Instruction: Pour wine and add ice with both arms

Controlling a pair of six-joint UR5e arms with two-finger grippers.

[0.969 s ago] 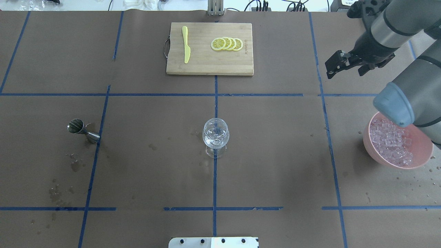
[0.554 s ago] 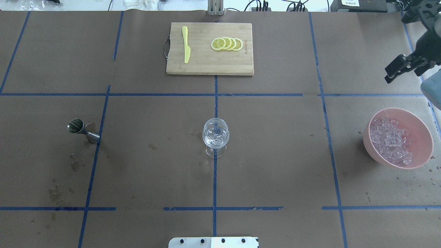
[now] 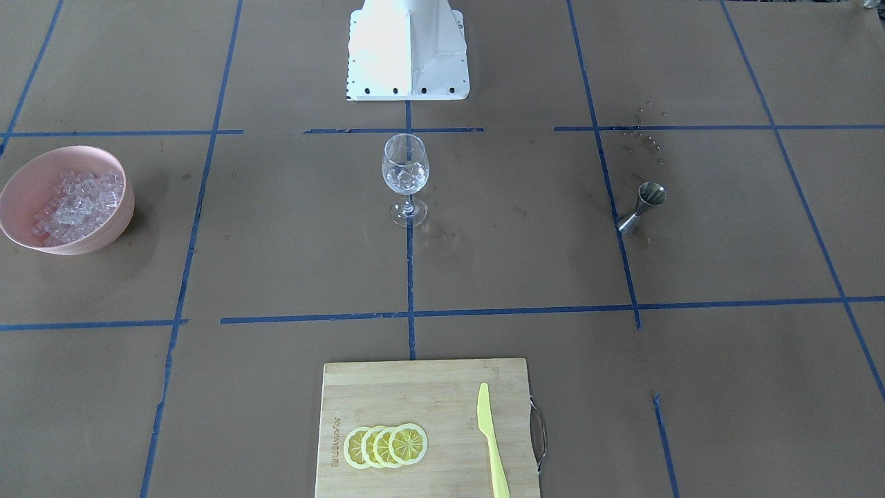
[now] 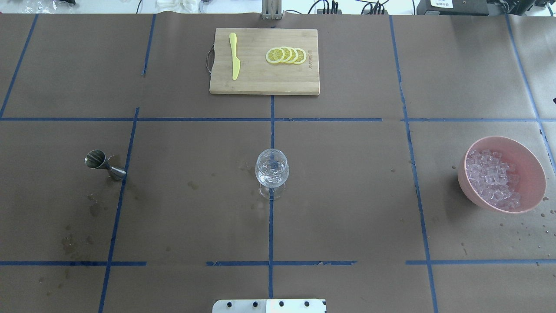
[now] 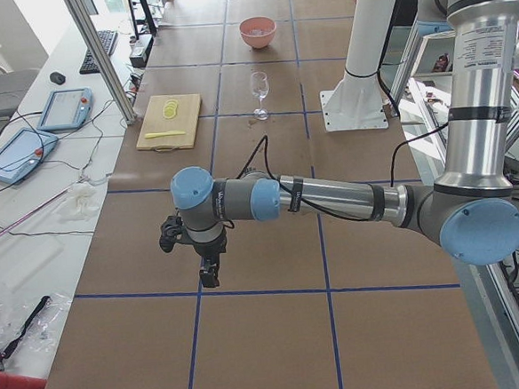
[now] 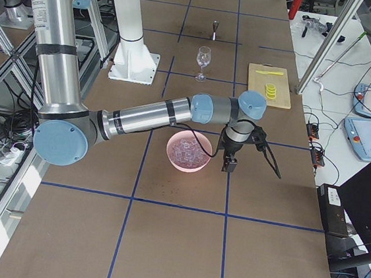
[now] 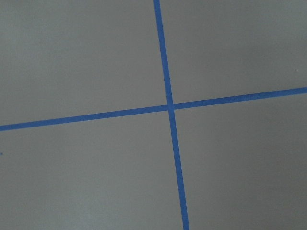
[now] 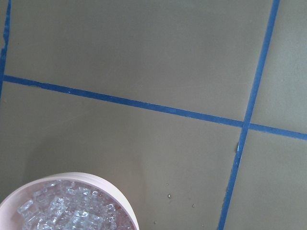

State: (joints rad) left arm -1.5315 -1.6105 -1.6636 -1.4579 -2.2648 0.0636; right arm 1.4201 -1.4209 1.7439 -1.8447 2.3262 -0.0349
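The ice (image 4: 493, 182) is a heap of clear cubes in a pink bowl (image 4: 504, 140) at the table's right; it also shows in the front view (image 3: 72, 200) and the right wrist view (image 8: 67, 213). A wine glass (image 4: 272, 167) stands at the table's centre with a few clear cubes in it. My right gripper (image 6: 228, 163) hangs just beside the bowl (image 6: 172, 156), away from the robot's base, seen in the exterior right view and at the top edge of the left view. My left gripper (image 5: 210, 274) points down over bare table at the left end. I cannot tell whether either is open.
A steel jigger (image 4: 102, 163) stands left of the glass. A wooden cutting board (image 4: 264, 82) at the far side carries lemon slices (image 4: 286, 55) and a yellow knife (image 4: 234, 56). The white pedestal (image 3: 408, 48) stands at the near edge. Wet spots mark the brown paper.
The right arm has swung out of the overhead view to the right, uncovering the pink bowl. Glass, jigger and board have not moved.
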